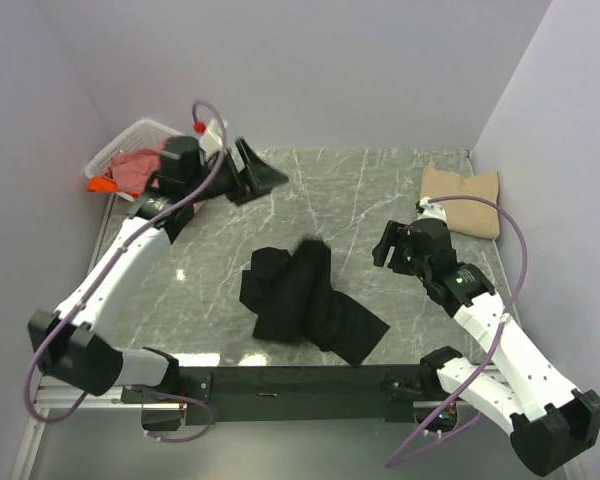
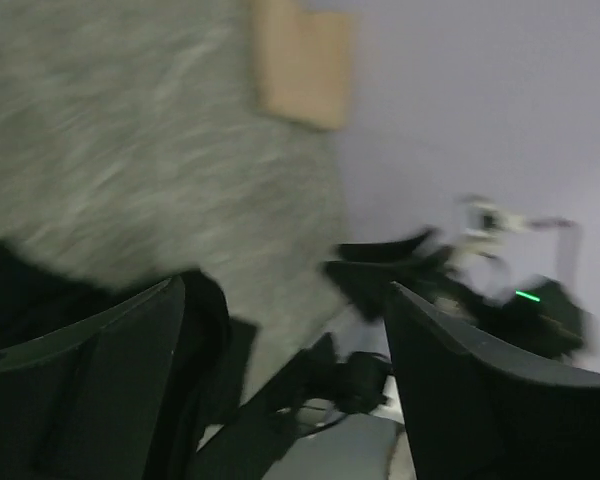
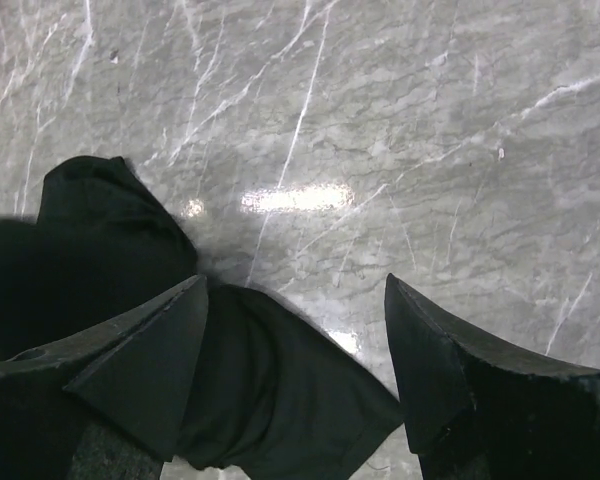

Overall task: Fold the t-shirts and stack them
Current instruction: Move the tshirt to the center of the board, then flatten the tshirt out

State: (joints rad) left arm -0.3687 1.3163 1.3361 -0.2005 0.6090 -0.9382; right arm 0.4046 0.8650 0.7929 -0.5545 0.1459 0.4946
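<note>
Lying crumpled by the near edge, black shirt (image 1: 300, 295) needs folding; left gripper (image 2: 285, 290) and right gripper (image 3: 296, 285) gape empty; folded tan shirt (image 1: 462, 200), far-right corner, likely starts the stack.

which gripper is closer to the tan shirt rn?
Right. The right gripper hangs a short way in front of the tan shirt and to its left. The left gripper is far off to its left, near the basket.
</note>
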